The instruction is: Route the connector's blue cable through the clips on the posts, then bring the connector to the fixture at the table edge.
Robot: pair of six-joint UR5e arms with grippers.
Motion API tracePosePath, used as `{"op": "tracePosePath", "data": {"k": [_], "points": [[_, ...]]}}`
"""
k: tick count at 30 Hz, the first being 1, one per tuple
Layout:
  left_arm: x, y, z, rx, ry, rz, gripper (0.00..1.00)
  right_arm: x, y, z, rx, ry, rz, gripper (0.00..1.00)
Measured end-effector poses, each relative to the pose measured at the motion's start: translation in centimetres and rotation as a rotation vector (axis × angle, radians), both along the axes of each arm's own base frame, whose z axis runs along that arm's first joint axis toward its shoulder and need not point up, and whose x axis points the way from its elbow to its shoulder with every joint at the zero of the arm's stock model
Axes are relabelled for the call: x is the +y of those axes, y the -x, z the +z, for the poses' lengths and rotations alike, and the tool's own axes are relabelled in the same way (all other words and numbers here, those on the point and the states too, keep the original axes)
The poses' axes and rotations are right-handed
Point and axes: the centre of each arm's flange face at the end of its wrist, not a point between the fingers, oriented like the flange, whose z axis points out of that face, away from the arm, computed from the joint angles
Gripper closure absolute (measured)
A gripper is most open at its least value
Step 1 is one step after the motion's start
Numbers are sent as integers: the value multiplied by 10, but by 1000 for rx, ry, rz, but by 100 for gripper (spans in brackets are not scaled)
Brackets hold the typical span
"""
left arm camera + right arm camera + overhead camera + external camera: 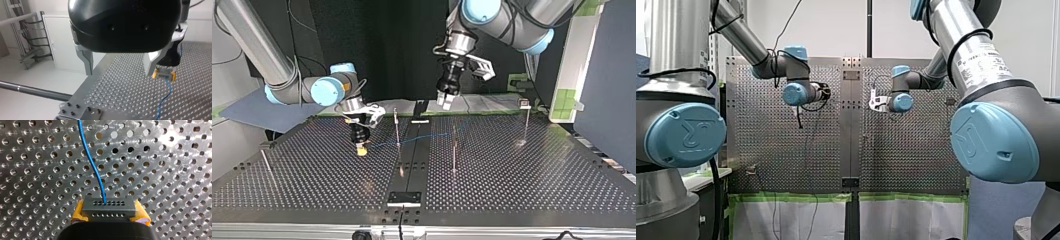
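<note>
My right gripper (109, 213) is shut on the grey connector (108, 205), which sits between its yellow pads (78, 213) just above the perforated table. The blue cable (92, 162) leaves the connector and runs ahead over the holes. In the top view my right gripper (361, 148) is at the left. The cable (382, 144) stretches from it to a thin post (397, 127) and on towards a second post (455, 150). My left gripper (445, 101) hangs open, high over the table's far middle, holding nothing. Its metal fingers (87, 62) stand to the left of my right gripper (164, 74) in the left wrist view.
Two more thin posts stand at the top view's right (526, 122) and left (266, 162). A dark plate (404, 198) lies on the centre seam near the front edge. Beyond the table edge, the left wrist view shows a white cabinet (62, 42) and a dark bar (35, 91).
</note>
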Motion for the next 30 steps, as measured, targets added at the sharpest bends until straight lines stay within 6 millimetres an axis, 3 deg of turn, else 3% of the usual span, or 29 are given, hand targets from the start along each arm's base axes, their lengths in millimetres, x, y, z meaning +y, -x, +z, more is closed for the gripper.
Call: {"op": "tracePosePath", "data": {"k": [14, 30], "points": [[-23, -33, -8, 3, -107, 104, 0, 1, -1, 0, 2, 0, 2, 100], [-43, -83, -21, 27, -133, 181, 0, 1, -1, 0, 2, -1, 3, 100]]}}
